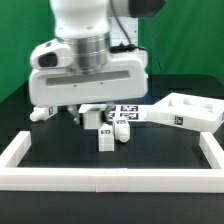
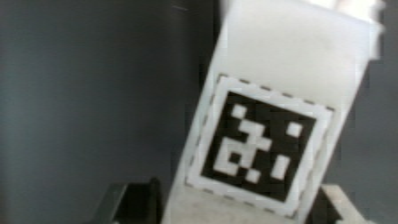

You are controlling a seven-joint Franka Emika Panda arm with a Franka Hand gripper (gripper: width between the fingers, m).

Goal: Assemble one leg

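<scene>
Leg (image 2: 267, 110): white rectangular post, seen close in the wrist view, with a square black-and-white tag on the face turned to the camera. It lies directly between the fingers (image 2: 130, 200) of the hand (image 2: 240, 203), one finger on each flank of its near end. Its long axis runs out from between them, roughly square to the line joining them and a little slanted.

Hand: set about as wide as the post. I cannot tell whether the pads press on it or only stand just beside it. From the exterior view the hand hangs low over the bench (image 1: 60, 130), and the fingers show below the wrist body.

Other posts: two alike (image 1: 105, 136) (image 1: 125, 128), tagged, standing on the bench just below the hand, near each other.

Tray piece (image 1: 185, 112): large, flat and white, to the exterior view's right, well apart from the posts.

Frame (image 1: 20, 150): white rim around the bench's near edge and sides.

Markings: tags carry coded block patterns only. No brand, letters or numbers can be read anywhere.
</scene>
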